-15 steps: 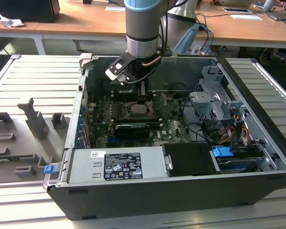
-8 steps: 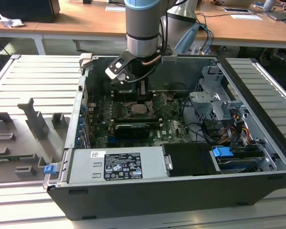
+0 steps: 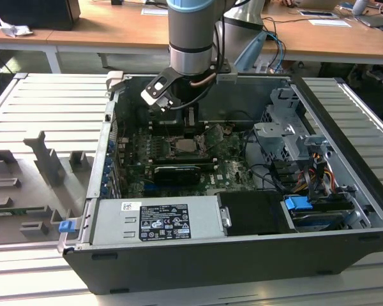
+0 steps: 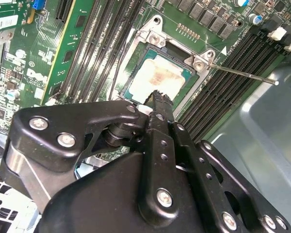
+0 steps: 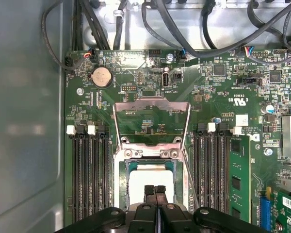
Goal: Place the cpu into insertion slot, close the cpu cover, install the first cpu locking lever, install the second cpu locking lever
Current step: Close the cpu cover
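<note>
The cpu [image 5: 150,180] lies flat in the insertion slot [image 5: 119,184], its pale top [image 4: 157,77] showing a brownish smear. The cpu cover [image 5: 150,101] stands swung up and open behind the slot. My gripper [image 5: 155,190] hangs just above the near edge of the cpu, fingers pressed together with nothing between them. The black fingertip [image 4: 160,97] overlaps the chip's edge in the second wrist view. A thin locking lever [image 4: 242,74] sticks out sideways from the socket's corner. In the exterior view the gripper [image 3: 190,122] reaches down into the case over the socket [image 3: 186,145].
Long black memory slots [image 5: 89,179] flank the socket on both sides. A green card [image 5: 238,179] stands beside them. Cables [image 5: 174,29] run along the case wall. The power supply [image 3: 159,220] and drive cage [image 3: 287,127] crowd the open case.
</note>
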Available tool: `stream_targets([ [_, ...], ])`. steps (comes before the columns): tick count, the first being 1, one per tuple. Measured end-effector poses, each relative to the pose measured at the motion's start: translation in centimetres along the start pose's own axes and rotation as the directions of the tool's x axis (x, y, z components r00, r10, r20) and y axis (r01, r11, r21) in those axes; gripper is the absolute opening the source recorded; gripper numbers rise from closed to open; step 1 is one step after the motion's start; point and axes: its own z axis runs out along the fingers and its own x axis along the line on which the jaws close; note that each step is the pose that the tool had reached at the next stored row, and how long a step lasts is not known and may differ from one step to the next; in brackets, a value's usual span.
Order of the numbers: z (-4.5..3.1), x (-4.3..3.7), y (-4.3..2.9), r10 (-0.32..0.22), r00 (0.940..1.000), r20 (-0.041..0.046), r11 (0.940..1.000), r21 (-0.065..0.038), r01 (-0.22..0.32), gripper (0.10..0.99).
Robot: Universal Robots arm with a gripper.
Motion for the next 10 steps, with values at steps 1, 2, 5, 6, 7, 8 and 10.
stream_targets([
  [1, -0.04, 0.0, 0.0, 0.0, 1.0, 0.0002, 1.0, 0.0, 0.0, 0.106],
  [2, -0.08, 0.0, 0.0, 0.0, 1.0, 0.0, 1.0, 0.0, 0.0, 0.106],
  [5, -0.41, 0.01, 0.02, 0.0, 1.0, -0.0001, 1.0, 0.0, 0.0, 0.106],
  [6, -0.52, 0.01, 0.03, 0.0, 1.0, -0.0001, 1.0, 0.0, 0.0, 0.106],
  [7, -0.64, 0.02, 0.03, 0.0, 1.0, -0.0001, 1.0, 0.0, 0.0, 0.106],
  [8, -0.73, 0.02, 0.04, 0.0, 1.0, -0.0001, 1.0, 0.0, 0.0, 0.106],
  [10, -1.04, 0.02, 0.05, 0.001, 1.0, -0.0001, 1.0, 0.0, -0.001, 0.106],
])
